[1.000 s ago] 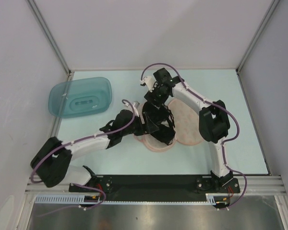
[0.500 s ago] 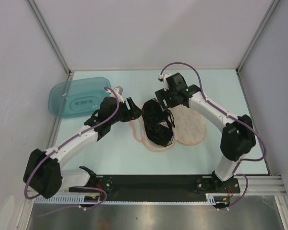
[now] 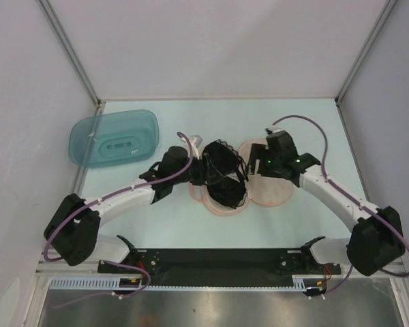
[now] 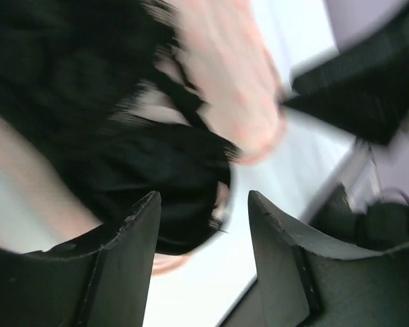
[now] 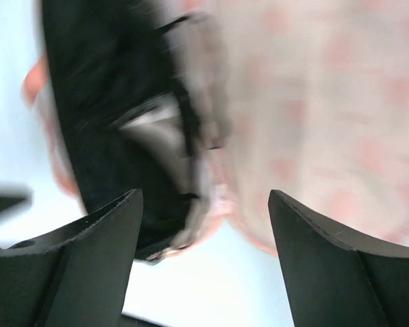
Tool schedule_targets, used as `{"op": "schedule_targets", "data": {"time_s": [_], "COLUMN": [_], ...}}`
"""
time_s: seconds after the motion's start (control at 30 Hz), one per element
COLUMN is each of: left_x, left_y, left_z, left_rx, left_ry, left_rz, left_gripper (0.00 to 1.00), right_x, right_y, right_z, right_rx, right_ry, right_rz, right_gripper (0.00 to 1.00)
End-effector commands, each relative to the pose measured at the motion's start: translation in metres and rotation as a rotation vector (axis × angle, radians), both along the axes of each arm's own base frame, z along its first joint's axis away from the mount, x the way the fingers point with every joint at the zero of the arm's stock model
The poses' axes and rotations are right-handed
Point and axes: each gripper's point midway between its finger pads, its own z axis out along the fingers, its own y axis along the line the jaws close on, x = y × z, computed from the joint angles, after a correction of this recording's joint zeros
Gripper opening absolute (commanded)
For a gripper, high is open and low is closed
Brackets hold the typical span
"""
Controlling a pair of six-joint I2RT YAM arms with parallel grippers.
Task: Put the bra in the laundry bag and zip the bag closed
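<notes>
Black bra [image 3: 223, 178] lies on the left lobe of the open laundry bag [image 3: 273, 192]; my left pincer [image 3: 200, 170] and right pincer [image 3: 258, 163], both parted and empty, now flank it, leaving folding and zipping.

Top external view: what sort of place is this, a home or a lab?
Most likely a robotics lab work cell, not a home: white-and-black left arm and right arm bolted to a black base plate, plain white wall panels on aluminium posts, all enclosing a pale-green table.
</notes>
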Motion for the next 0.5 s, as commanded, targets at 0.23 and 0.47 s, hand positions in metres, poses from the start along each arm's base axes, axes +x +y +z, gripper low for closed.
{"op": "schedule_targets", "data": {"time_s": [0.23,0.47], "left_x": [0.004,0.029], "left_y": [-0.056,-0.076], "left_z": [-0.003,-0.021], "left_rx": [-0.032,-0.011], "left_ry": [0.009,0.059], "left_rz": [-0.114,-0.128], "left_gripper": [0.58,0.5], "right_x": [-0.004,-0.016], "right_y": [-0.15,-0.158], "right_z": [-0.043,-0.079], "right_rx": [0.18,0.219], "right_ry": [0.131,0.207], "right_rz": [-0.644,-0.695], "right_gripper": [0.83,0.7]}}
